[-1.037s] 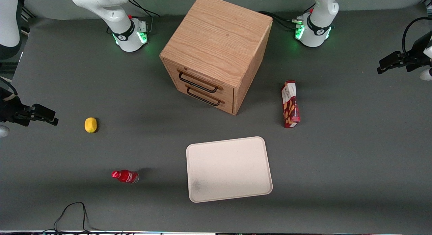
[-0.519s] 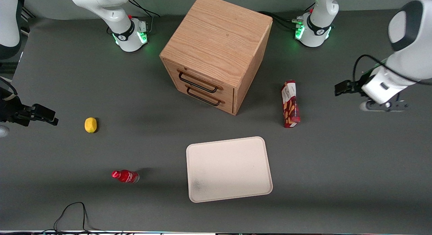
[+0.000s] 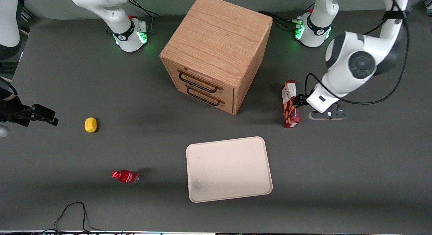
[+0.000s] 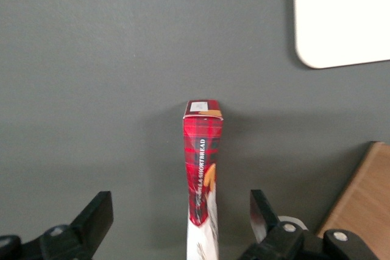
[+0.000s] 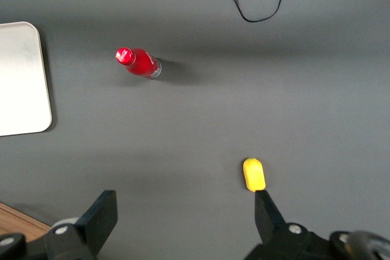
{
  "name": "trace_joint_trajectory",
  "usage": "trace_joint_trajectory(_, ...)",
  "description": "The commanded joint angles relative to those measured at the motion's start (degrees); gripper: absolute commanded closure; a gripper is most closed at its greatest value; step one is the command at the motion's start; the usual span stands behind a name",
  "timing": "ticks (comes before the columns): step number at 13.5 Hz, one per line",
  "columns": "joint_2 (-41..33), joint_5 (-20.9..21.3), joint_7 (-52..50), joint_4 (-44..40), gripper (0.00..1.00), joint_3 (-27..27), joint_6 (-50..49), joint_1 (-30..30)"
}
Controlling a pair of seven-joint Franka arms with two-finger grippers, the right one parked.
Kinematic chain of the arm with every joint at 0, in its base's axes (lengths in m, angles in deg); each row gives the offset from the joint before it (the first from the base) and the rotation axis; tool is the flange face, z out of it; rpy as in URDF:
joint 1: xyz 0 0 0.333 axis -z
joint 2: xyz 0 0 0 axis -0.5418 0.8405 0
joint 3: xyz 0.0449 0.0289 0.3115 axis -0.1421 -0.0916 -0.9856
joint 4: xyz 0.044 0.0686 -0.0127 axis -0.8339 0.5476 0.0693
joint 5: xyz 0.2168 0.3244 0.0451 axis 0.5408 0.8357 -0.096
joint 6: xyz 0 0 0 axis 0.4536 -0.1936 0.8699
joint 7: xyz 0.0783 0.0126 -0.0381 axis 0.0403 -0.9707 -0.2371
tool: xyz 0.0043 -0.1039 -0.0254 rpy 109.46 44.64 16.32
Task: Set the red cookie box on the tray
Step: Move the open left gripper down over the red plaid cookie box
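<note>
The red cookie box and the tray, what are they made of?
The red cookie box looks like thin printed cardboard: sharp folded edges, tartan print and cookie pictures. The tray looks like matte cream plastic, perhaps melamine: smooth, rounded corners, low rim; I can't be sure. The open tool is still well above the box, which lies on the table.

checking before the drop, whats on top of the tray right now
Nothing lies on the tray; only a faint dark smudge marks its surface. The cookie box sits on the table beside the wooden drawer cabinet, with the open gripper above it.
</note>
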Motion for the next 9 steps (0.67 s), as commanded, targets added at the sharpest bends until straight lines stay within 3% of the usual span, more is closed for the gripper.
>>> trace_joint_trajectory(1, 1.39, 3.47, -2.2, 6.83, 0.0, -0.06, 9.08, 1.24)
trace_joint_trajectory(7, 5.18, 4.78, -5.63, 10.61, 0.02, 0.99, 16.03, 2.66)
trace_joint_trajectory(8, 5.36, 5.14, -5.54, 11.49, 0.13, 1.0, 17.45, 2.65)
trace_joint_trajectory(9, 5.44, 5.06, -5.63, 11.76, 0.36, 1.0, 17.63, 2.65)
